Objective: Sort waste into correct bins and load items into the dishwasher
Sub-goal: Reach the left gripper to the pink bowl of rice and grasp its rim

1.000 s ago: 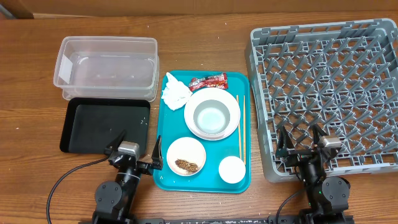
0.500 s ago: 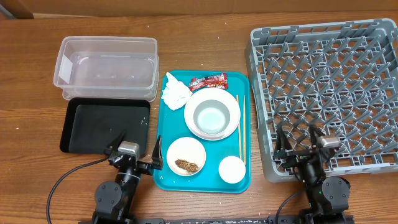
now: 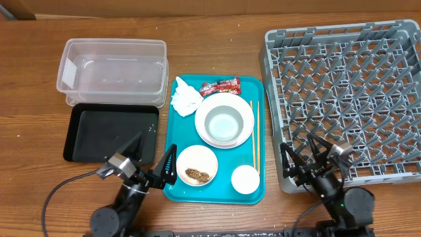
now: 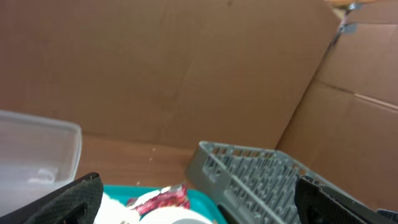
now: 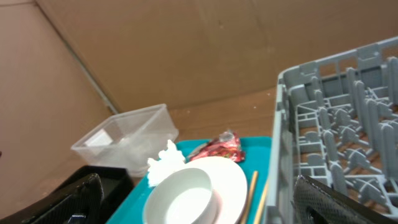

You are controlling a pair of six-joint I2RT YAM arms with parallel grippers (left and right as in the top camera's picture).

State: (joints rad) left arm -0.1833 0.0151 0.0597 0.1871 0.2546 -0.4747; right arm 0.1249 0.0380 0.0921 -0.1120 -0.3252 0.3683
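Both tools stand with fingers spread wide and grip nothing. You find the left tool point(image 3: 158, 142) near the table's front edge, over the gap between the black tray point(image 3: 99, 131) and the teal serving tray point(image 3: 259, 192). The right tool point(image 3: 298, 143) hangs at the front left corner of the dish rack point(image 3: 348, 85) on the table's right side. The serving tray, mid-table, carries the napkin point(image 3: 185, 99), red wrapper point(image 3: 220, 86), white bowl point(image 3: 227, 122), chopsticks point(image 3: 254, 135), scrap dish point(image 3: 197, 166) and cup point(image 3: 245, 179). The clear tub point(image 3: 113, 66) stands rear left.
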